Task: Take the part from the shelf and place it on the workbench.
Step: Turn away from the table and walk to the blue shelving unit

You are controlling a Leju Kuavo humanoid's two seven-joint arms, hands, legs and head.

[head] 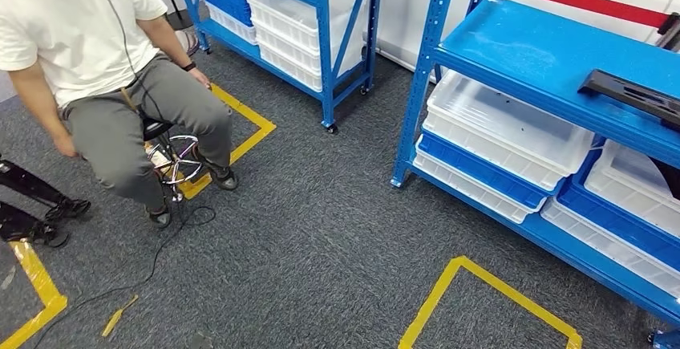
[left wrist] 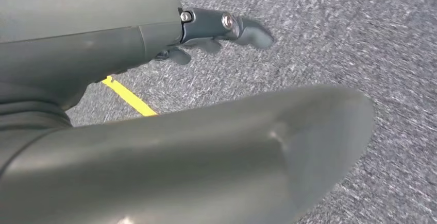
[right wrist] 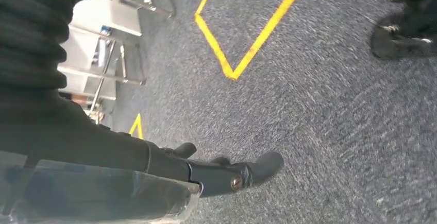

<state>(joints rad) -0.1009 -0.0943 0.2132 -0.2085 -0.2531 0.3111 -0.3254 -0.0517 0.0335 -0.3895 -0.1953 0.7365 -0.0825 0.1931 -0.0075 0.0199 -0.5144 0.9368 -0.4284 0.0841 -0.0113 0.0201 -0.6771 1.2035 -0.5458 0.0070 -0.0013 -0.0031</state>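
Head view puts the black part (head: 633, 95) on the blue shelf (head: 513, 52) at the right of the frame; "FILA" is readable on the man's shirt. Left robot hand (left wrist: 216, 33) and right robot hand (right wrist: 227, 172) hang over grey carpet (head: 321, 229), fingers extended, holding nothing.

Even bright indoor light on my head cam, soft shadows under the stool (head: 172, 152), sharp overall w/ slight bending at edges. Both wrist cams: carpet (left wrist: 335, 38) smeared by motion blur, thumb (left wrist: 206, 157) close-up out of focus.
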